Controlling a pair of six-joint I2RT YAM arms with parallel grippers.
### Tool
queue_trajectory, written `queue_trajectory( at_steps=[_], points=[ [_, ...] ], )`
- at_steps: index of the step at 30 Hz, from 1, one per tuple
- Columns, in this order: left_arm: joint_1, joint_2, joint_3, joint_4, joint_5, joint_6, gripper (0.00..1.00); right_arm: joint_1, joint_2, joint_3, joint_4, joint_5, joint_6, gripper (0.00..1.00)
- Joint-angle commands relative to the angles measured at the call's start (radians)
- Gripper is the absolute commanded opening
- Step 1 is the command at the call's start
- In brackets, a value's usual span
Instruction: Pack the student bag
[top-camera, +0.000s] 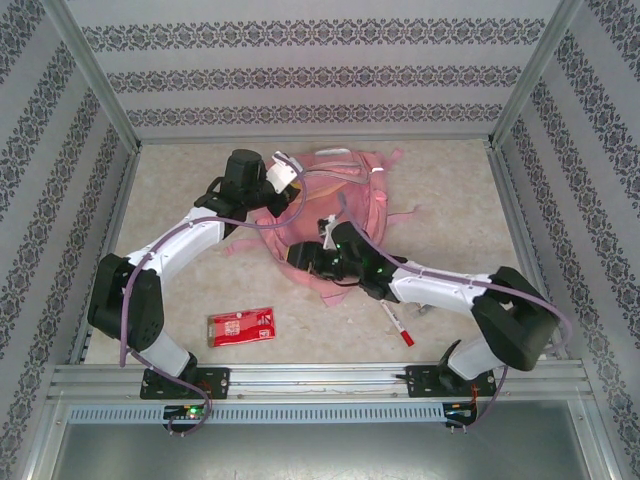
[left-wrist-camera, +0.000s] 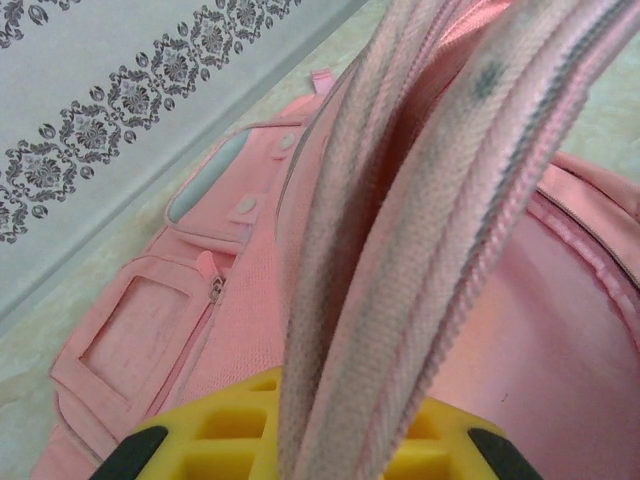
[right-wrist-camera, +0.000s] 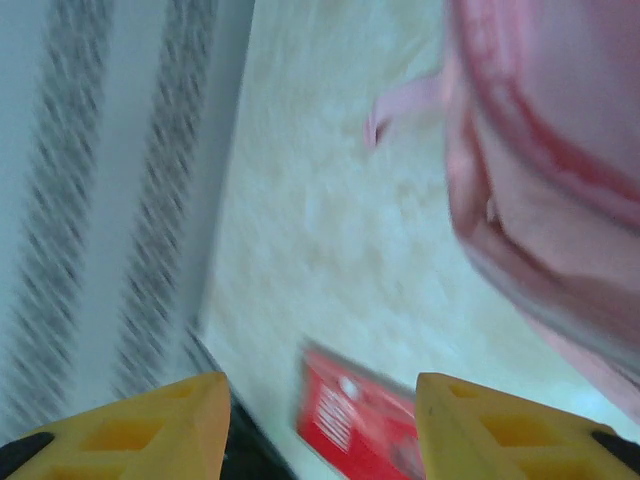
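The left end effector (left-wrist-camera: 340, 445) is clamped on a strap (left-wrist-camera: 420, 250) of the student bag (top-camera: 378, 200), which lies mid-counter toward the back wall. The right end effector (right-wrist-camera: 318, 405) stands parted and empty (its view is blurred) beside the bag's near edge, above the counter (top-camera: 460, 200). A red packet (top-camera: 241, 326) lies nearer the bases.

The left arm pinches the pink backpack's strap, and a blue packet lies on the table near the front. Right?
Not quite: the flat rectangular packet is red, not blue, as the top view shows. The left gripper is indeed shut on the woven pink strap of the large pink fabric backpack, and the packet does lie on the beige table near the front.
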Motion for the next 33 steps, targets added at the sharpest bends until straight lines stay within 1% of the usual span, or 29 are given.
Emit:
queue_trajectory(
  at_steps=[1, 3, 5, 7, 8, 10, 12, 13, 18, 20, 24, 25, 27, 28, 31, 33],
  points=[
    [0.018, -0.003, -0.006, 0.068, 0.042, -0.034, 0.07, 0.066, -0.045, 0.066, -0.317, -0.100, -0.583, 0.53],
    [0.019, -0.001, -0.015, 0.067, 0.051, -0.043, 0.07, 0.123, -0.056, 0.065, -0.338, -0.084, -0.841, 0.56],
    [0.019, 0.002, -0.020, 0.060, 0.064, -0.052, 0.07, 0.182, -0.056, 0.054, -0.318, -0.070, -1.111, 0.62],
    [0.020, 0.003, -0.022, 0.050, 0.077, -0.060, 0.08, 0.226, -0.025, 0.050, -0.287, -0.097, -1.334, 0.69],
    [0.019, 0.006, -0.024, 0.047, 0.083, -0.063, 0.08, 0.244, 0.005, 0.067, -0.284, -0.109, -1.441, 0.72],
    [0.019, 0.011, -0.028, 0.040, 0.090, -0.073, 0.08, 0.270, 0.084, 0.131, -0.283, -0.111, -1.547, 0.77],
    [0.019, 0.016, -0.031, 0.037, 0.092, -0.080, 0.08, 0.293, 0.182, 0.220, -0.292, -0.087, -1.589, 0.89],
    [0.019, 0.017, -0.033, 0.033, 0.092, -0.086, 0.08, 0.307, 0.236, 0.266, -0.298, -0.064, -1.612, 0.97],
    [0.019, 0.029, -0.041, 0.036, 0.098, -0.121, 0.09, 0.342, 0.438, 0.426, -0.296, 0.001, -1.656, 0.98],
    [0.019, 0.035, -0.040, 0.026, 0.102, -0.134, 0.10, 0.341, 0.504, 0.483, -0.337, 0.033, -1.651, 0.98],
    [0.020, 0.052, -0.038, 0.010, 0.114, -0.150, 0.12, 0.339, 0.580, 0.551, -0.428, 0.070, -1.656, 0.98],
    [0.020, 0.059, -0.038, 0.003, 0.121, -0.153, 0.16, 0.339, 0.598, 0.572, -0.465, 0.082, -1.652, 0.98],
    [0.020, 0.068, -0.032, -0.029, 0.133, -0.157, 0.31, 0.335, 0.627, 0.600, -0.520, 0.104, -1.631, 0.98],
    [0.019, 0.064, -0.028, -0.057, 0.133, -0.165, 0.37, 0.329, 0.628, 0.602, -0.524, 0.110, -1.606, 0.98],
    [0.019, 0.016, -0.035, -0.150, 0.140, -0.203, 0.53, 0.303, 0.609, 0.610, -0.560, 0.089, -1.558, 0.98],
    [0.019, -0.054, -0.054, -0.220, 0.143, -0.249, 0.59, 0.293, 0.596, 0.614, -0.604, 0.091, -1.550, 0.98]
  ],
)
